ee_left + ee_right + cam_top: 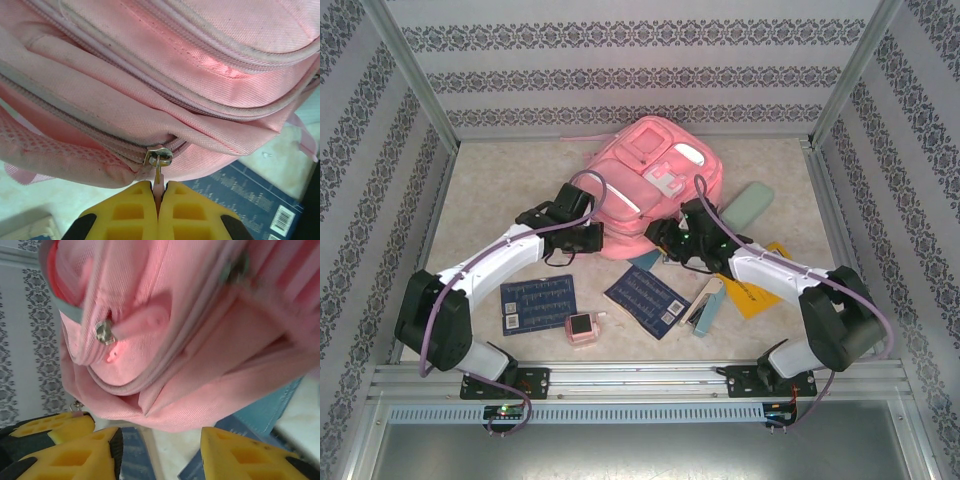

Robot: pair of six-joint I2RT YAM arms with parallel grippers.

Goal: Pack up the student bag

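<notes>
Pink fabric backpack (pixel 655 185) at mid-table, toward the back: unzipping seems the step in hand.
Left gripper (pixel 158 195) pinches its metal zipper pull (pixel 158 172); right gripper (pixel 160 450) gapes empty alongside; next, drag steadily along the track.

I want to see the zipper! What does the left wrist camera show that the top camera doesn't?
Left wrist camera: the left gripper pinching the student bag's zipper pull, up close. Top camera: the bag's whole shape, plus a small pink gadget and a yellow folder. Both: the pink bag and a dark blue booklet.
</notes>
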